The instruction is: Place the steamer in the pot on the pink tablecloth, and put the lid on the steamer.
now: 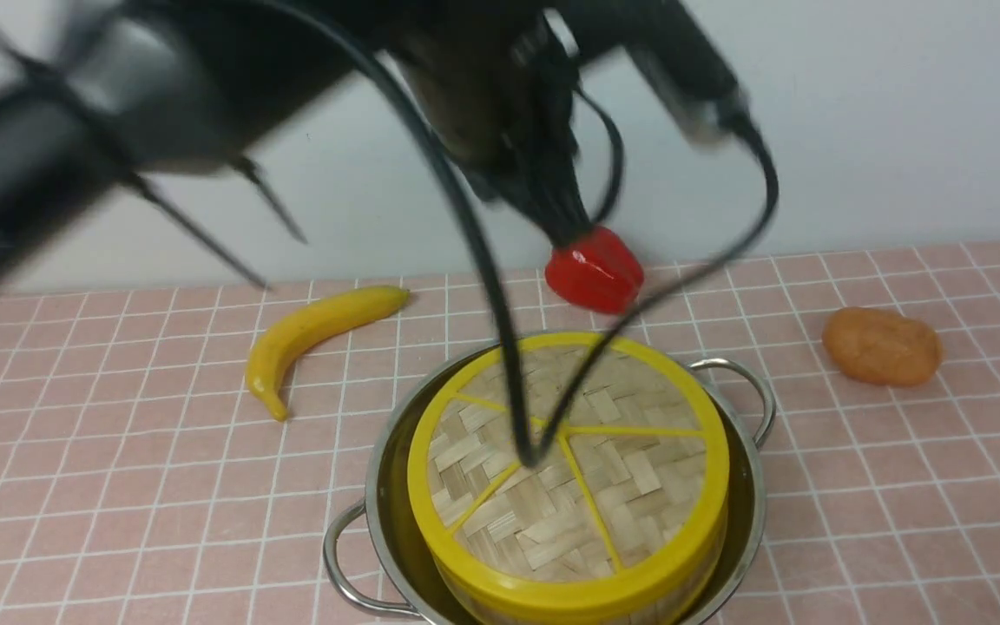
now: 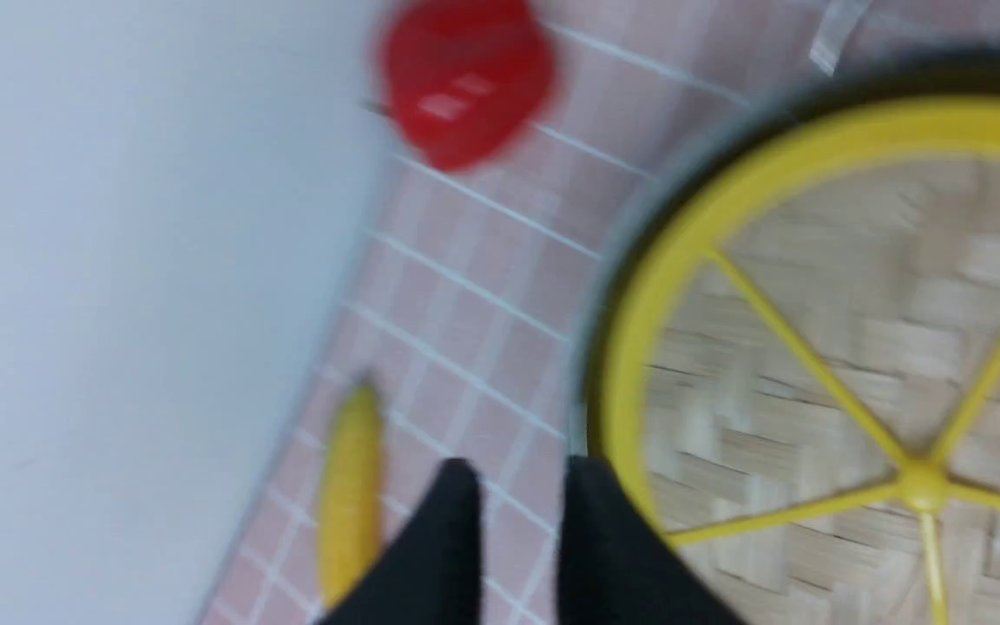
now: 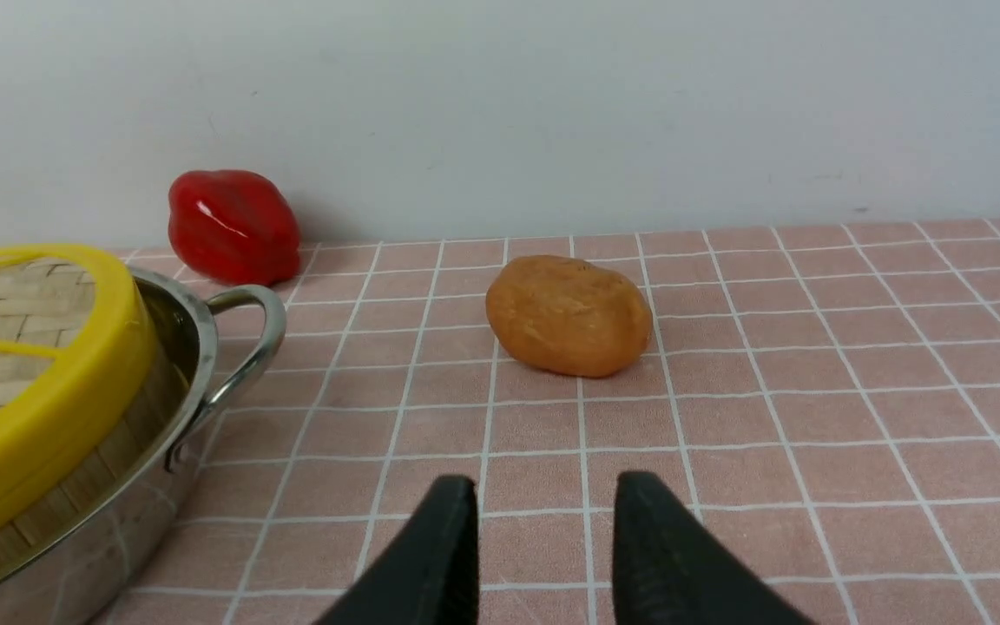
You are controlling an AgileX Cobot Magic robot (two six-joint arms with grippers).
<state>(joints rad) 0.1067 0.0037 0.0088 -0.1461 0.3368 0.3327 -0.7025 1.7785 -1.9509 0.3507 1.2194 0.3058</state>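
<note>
The woven lid point(image 1: 565, 451) with its yellow rim and spokes lies flat on the steamer point(image 3: 92, 469). The steamer sits inside the shiny pot point(image 1: 378, 495) on the pink tablecloth point(image 1: 118, 486). Only a strip of the steamer's bamboo wall shows; its inside is hidden. My left gripper point(image 2: 513, 473) is blurred, up above the pot's far edge near the red pepper, fingers apart with nothing between them. In its own view the lid point(image 2: 812, 347) fills the side beside the fingers. My right gripper point(image 3: 543, 486) is open over bare cloth to the right of the pot point(image 3: 205, 347).
A banana point(image 1: 309, 334) lies left of the pot. A red pepper point(image 1: 595, 271) sits behind it by the white wall. An orange potato-like lump point(image 1: 882, 347) rests to the right. Black cables from the left arm hang across the lid.
</note>
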